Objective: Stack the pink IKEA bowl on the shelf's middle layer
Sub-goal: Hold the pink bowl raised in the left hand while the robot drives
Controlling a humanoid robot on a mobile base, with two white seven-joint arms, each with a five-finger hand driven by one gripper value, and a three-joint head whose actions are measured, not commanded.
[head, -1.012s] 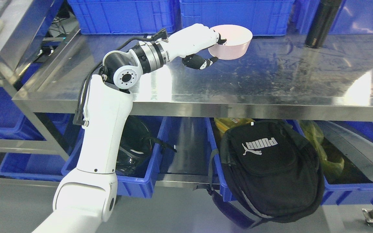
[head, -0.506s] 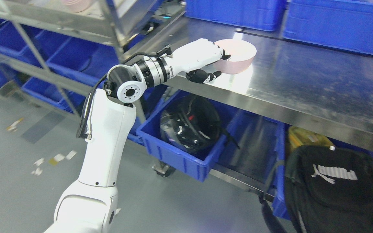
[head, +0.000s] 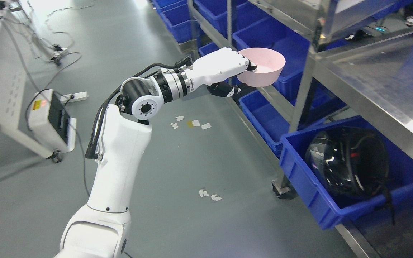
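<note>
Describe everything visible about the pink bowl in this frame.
The pink bowl is round, plain and matte, plastic-looking, with a flat base and sloping wall. It looks empty and sits roughly upright, slightly tilted, held in mid-air. The left hand pinches its near rim, fingertips inside and the thumb under the wall. It hangs in front of the steel shelf frame, above blue bins; only the hand touches it.

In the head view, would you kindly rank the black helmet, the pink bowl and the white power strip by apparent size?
1. Black helmet, nearer the camera
2. Pink bowl, in the left robot hand
3. White power strip, far off
</note>
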